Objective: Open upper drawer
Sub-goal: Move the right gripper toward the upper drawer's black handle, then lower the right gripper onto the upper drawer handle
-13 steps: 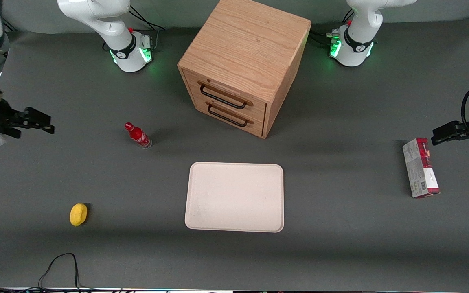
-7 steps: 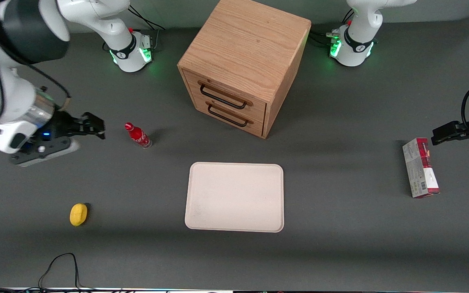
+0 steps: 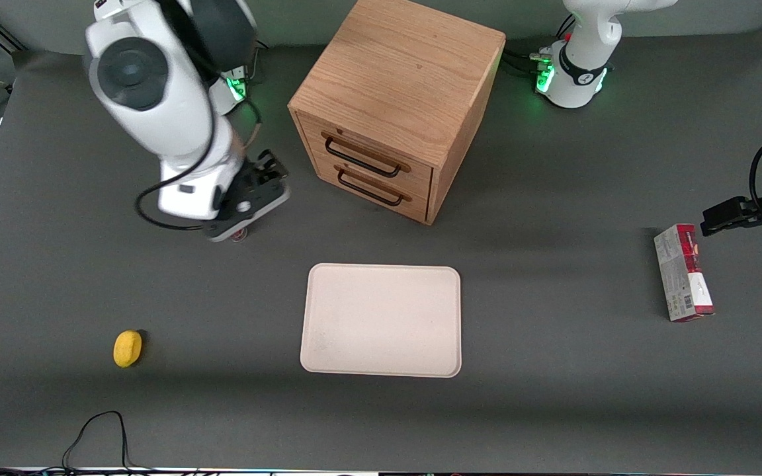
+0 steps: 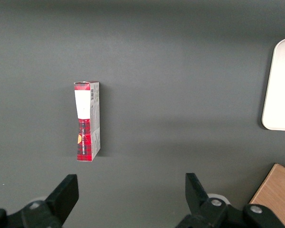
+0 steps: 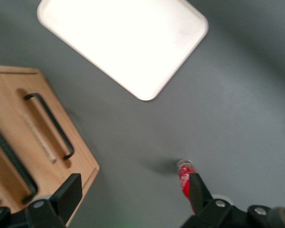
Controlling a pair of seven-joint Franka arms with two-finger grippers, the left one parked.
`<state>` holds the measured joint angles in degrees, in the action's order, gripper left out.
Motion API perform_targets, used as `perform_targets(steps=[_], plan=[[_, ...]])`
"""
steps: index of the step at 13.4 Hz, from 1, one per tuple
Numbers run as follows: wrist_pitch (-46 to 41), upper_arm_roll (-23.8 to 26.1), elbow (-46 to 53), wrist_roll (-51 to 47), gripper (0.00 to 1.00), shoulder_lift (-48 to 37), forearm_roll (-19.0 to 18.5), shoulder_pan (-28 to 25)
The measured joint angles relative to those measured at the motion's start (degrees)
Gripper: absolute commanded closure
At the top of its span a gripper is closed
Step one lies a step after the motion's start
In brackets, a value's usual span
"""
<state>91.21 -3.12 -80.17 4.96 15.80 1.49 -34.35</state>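
— Dark grey matting covers the table (image 3: 553, 410); where is the upper drawer (image 3: 369, 153)?

— It sits pushed in at the top of the wooden cabinet (image 3: 401, 73), just above the lower drawer (image 3: 373, 188), black wire handle (image 3: 362, 158) untouched.

— And the gripper (image 3: 268, 173)?

— It hovers beside the cabinet, toward the working arm's end, fingers spread apart and holding nothing. A red bottle (image 5: 185, 176) stands below it.

— Anything else near the cabinet?

— A cream tray (image 3: 381, 320) lies nearer the front camera than the cabinet.

Light-oak upper drawer (image 3: 369, 149) sits shut, black wire handle (image 3: 362, 157) across its front.
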Motion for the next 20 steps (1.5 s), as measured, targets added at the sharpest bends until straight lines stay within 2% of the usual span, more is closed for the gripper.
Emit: perform_targets(steps=[4, 8, 13, 16, 20], plan=[[0.00, 0.02, 0.01, 0.01, 0.00, 0.88, 0.01, -6.70], [1.99, 0.13, 0.00, 2.28, 0.00, 1.66, 1.16, -10.56], [1.83, -0.18, -0.16, 9.00, 0.00, 2.14, 3.98, -10.68], [1.69, -0.51, -1.27, 14.84, 0.00, 2.16, 7.77, -10.17], [1.66, -0.60, -1.83, 17.00, 0.00, 2.15, 8.12, -10.08]])
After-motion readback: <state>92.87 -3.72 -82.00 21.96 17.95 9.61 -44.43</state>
